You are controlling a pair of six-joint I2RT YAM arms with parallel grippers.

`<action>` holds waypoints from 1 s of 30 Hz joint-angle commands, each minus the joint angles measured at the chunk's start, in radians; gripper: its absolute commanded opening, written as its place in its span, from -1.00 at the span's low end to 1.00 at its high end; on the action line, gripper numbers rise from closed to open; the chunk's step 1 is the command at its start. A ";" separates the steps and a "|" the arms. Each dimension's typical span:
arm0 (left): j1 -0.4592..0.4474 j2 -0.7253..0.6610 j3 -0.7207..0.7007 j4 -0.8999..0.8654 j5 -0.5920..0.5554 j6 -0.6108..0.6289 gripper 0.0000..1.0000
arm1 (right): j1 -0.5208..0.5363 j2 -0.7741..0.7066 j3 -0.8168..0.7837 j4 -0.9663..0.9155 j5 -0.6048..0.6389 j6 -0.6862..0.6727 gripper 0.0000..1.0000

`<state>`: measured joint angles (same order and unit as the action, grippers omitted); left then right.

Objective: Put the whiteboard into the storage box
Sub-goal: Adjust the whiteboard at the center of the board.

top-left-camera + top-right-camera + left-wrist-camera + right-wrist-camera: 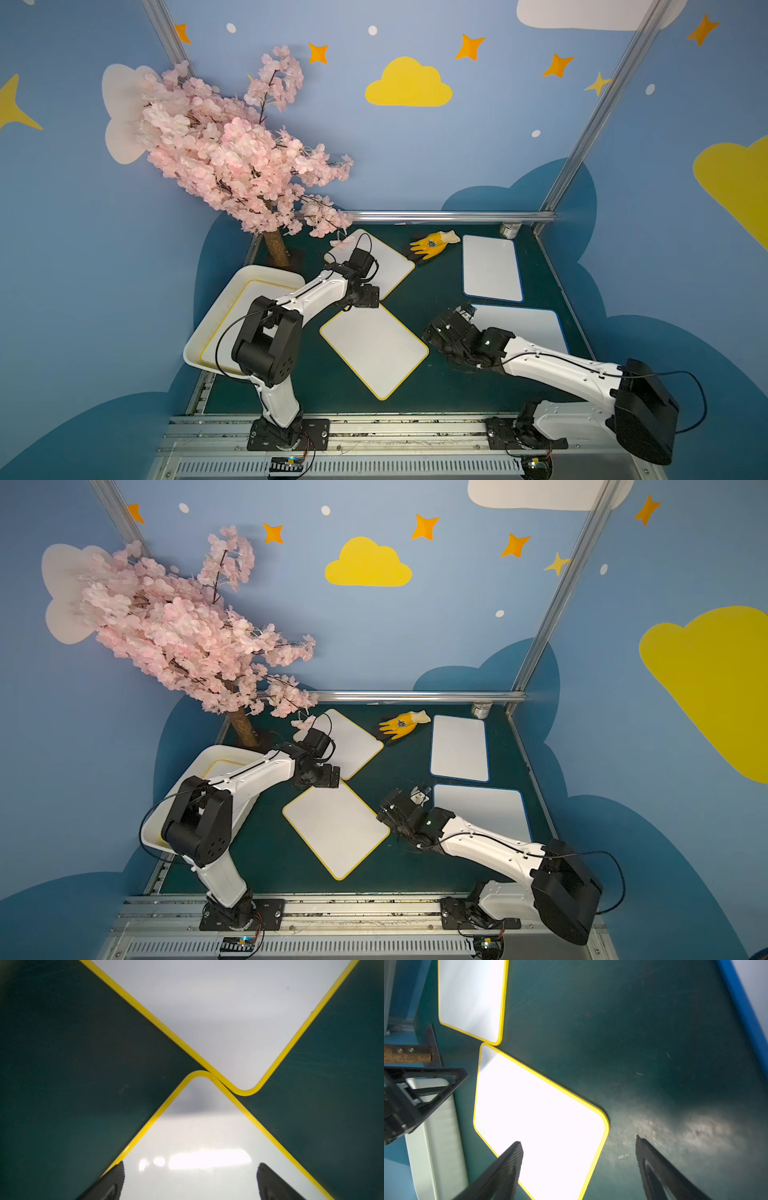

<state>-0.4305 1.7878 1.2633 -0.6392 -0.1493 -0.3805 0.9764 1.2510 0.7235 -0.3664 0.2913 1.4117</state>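
You had the left gripper (190, 1167) spread wide with nothing in it. It hung over the far corner of the nearer yellow-edged whiteboard (374, 353), where that corner met the side of the farther yellow-edged whiteboard (390, 266). In the left wrist view one of its fingers (116, 1178) stood at the board's yellow edge and the other over its white face. I could not tell whether they touched the board.

Your right gripper (578, 1142) was wide as well and held nothing. It sat low over the green table (440, 286), between the nearer yellow-edged whiteboard and the nearer blue-edged whiteboard (528, 328). In the right wrist view one finger lay across the yellow-edged board's edge and the other over bare table.

The storage box (212, 320) stood at the table's left side, partly under your left arm. A third yellow-edged whiteboard (245, 299) lay flat inside it. The farther blue-edged whiteboard (492, 266) lay flat on the right, apart from the rest. A yellow glove (432, 245) lay at the back, a small tin (510, 229) stood in the back right corner, and a pink blossom tree (232, 149) rose behind the box.
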 commanded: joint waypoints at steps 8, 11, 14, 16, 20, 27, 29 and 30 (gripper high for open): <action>0.077 0.057 -0.067 0.188 0.014 0.088 0.99 | 0.103 0.119 -0.004 -0.018 0.036 0.278 0.72; 0.079 0.070 -0.088 0.231 0.050 0.075 0.99 | 0.117 0.167 0.019 -0.015 0.020 0.301 0.72; 0.077 0.092 -0.097 0.246 0.065 0.061 0.99 | 0.128 0.210 0.042 -0.012 0.016 0.312 0.72; 0.076 0.107 -0.103 0.253 0.069 0.056 0.99 | 0.128 0.235 0.051 0.000 0.002 0.320 0.72; 0.077 0.136 -0.110 0.255 0.072 0.036 0.99 | 0.131 0.281 0.060 0.033 -0.032 0.337 0.71; 0.078 0.139 -0.161 0.277 0.092 0.013 0.99 | 0.125 0.344 0.084 0.094 -0.078 0.338 0.70; 0.077 0.136 -0.173 0.278 0.104 0.001 0.99 | 0.113 0.359 0.086 0.131 -0.106 0.325 0.70; 0.076 0.133 -0.180 0.278 0.115 -0.008 0.99 | 0.107 0.369 0.085 0.148 -0.121 0.317 0.70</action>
<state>-0.3546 1.8675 1.1378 -0.3656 -0.1169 -0.3553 1.0931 1.5623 0.8120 -0.3199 0.2600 1.7252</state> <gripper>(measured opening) 0.996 0.852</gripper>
